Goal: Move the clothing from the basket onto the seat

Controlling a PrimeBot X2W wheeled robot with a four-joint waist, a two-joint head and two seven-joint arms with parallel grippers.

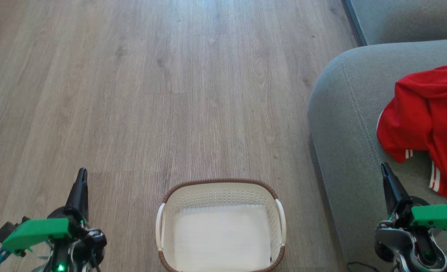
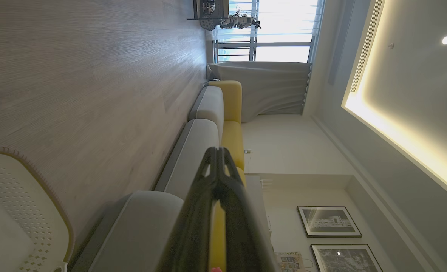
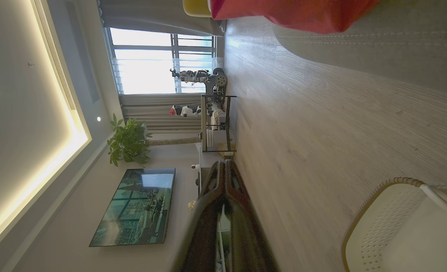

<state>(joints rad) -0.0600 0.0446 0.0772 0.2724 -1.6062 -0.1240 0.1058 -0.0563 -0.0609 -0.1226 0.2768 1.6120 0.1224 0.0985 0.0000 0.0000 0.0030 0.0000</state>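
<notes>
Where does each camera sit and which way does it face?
Head view: high, looking down at the floor, basket and seat with the clothing; left hand and right hand at the lower corners.
Left wrist view: rolled sideways, looking along its shut fingers over the sofa toward the window.
Right wrist view: rolled sideways, looking along its shut fingers toward the television.
Shared: all three catch the basket.

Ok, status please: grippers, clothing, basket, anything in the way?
Left gripper shut, empty; right gripper shut, empty. Clothing lies on the seat; basket holds none. Nothing seen in the way.
</notes>
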